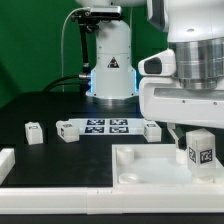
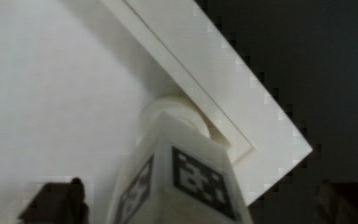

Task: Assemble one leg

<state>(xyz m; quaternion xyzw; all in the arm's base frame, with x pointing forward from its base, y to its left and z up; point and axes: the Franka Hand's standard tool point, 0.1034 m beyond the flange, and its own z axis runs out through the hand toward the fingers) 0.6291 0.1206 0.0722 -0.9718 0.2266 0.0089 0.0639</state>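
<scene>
A white leg (image 1: 201,150) with a black-and-white tag on its face stands upright at the corner of the large white plate (image 1: 140,165), at the exterior view's right. My gripper (image 1: 197,138) hangs straight over it. In the wrist view the leg (image 2: 190,165) rises from a round corner socket of the plate (image 2: 51,90). My gripper (image 2: 201,206) straddles the leg, and the dark fingertips (image 2: 55,203) stand apart from its sides, with gaps showing. The gripper is open and holds nothing.
Three more legs (image 1: 34,131) (image 1: 68,130) (image 1: 152,129) lie on the black table beside the marker board (image 1: 105,126). A white part (image 1: 6,160) sits at the exterior view's left edge. The arm's base (image 1: 110,70) stands behind.
</scene>
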